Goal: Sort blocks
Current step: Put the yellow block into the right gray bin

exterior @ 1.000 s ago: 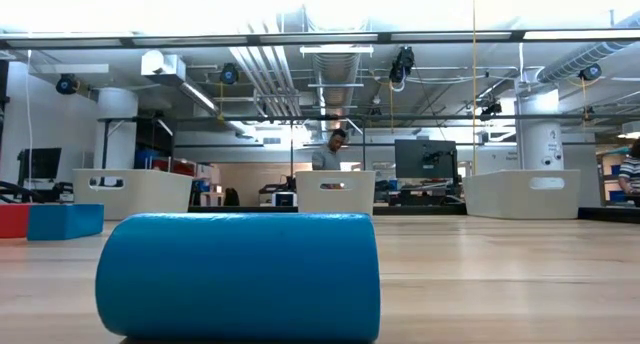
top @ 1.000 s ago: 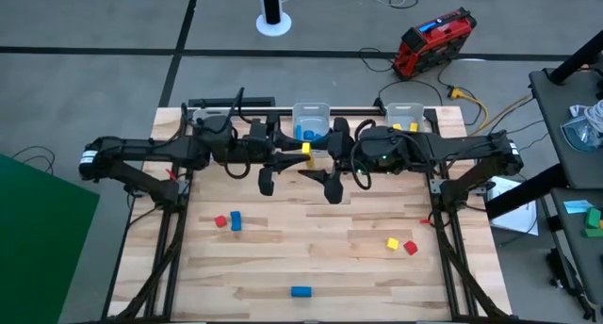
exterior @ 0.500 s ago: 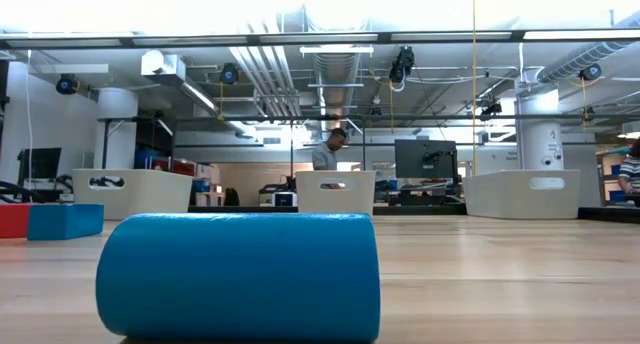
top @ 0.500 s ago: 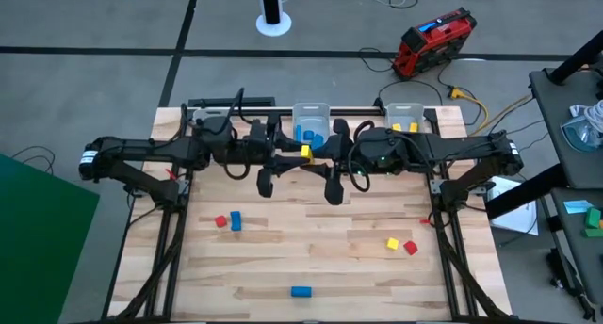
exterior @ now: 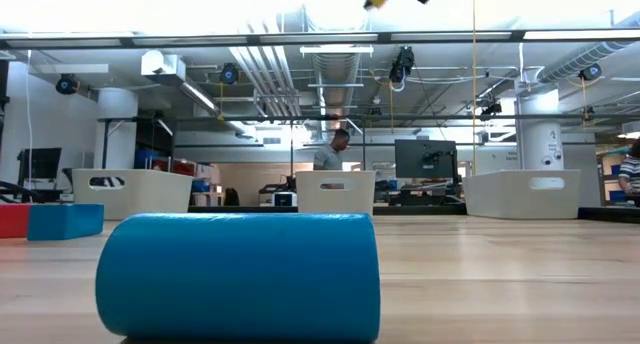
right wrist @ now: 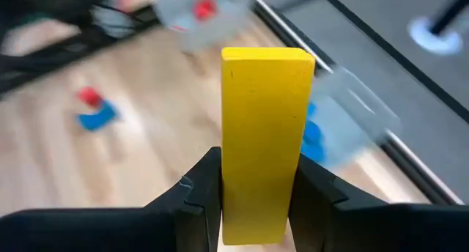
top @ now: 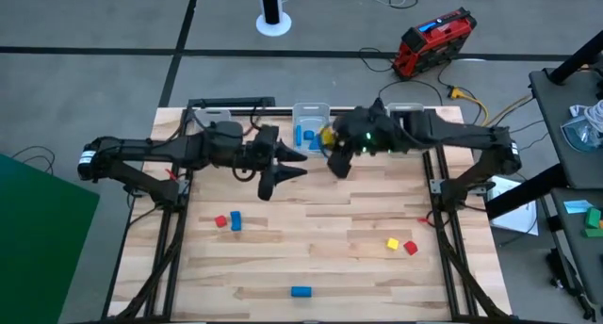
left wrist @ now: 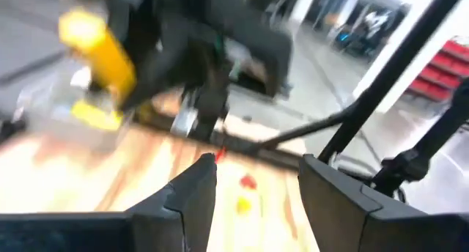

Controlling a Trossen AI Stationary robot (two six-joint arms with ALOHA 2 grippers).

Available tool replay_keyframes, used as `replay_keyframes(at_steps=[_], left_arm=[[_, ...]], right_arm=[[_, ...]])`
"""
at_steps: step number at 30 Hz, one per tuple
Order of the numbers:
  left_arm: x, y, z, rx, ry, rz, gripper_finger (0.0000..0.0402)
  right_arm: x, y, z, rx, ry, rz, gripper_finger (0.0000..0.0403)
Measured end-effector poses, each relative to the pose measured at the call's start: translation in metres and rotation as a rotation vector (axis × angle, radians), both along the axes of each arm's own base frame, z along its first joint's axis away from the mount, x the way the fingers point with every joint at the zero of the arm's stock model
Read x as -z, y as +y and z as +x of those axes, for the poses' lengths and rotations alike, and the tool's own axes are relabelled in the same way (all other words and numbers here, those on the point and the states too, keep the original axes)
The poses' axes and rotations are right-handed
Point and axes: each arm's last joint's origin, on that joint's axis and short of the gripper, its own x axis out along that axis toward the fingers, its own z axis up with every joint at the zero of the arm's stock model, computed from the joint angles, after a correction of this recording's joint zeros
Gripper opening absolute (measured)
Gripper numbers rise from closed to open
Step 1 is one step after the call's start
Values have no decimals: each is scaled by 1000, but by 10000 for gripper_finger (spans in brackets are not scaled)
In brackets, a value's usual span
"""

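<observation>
Light: I see bright, even overhead lighting.
Shadows: soft on the surface (top: 311, 244).
Blur: I note both wrist views smeared.

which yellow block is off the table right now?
The yellow bar clamped in the right gripper, held up beside the middle bin. The other loose yellow block lies on the table next to a red one.

A yellow bar (right wrist: 265, 138) stands upright, clamped between dark fingers above the table (top: 311, 249). On the table lie red (top: 220, 221), blue (top: 236, 219) (top: 301, 291) and yellow blocks (top: 392, 243). Some blue ones (top: 309, 134) seem to lie in a bin at its far edge.
</observation>
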Motion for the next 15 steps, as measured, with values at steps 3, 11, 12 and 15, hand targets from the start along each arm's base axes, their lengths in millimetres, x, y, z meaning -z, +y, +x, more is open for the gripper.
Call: replay_keyframes(at_steps=[3,11,12,15], left_arm=[[9,0,-2,-17,101,-55,171],[35,0,-14,-78,405,-193,170],[38,0,-15,-85,435,-202,170],[42,0,-18,-94,490,-208,169]], right_arm=[[6,-31,-12,109,98,21,103],[36,-122,-59,405,378,146,103],[41,-133,-65,436,402,174,103],[54,-162,-82,536,445,239,103]])
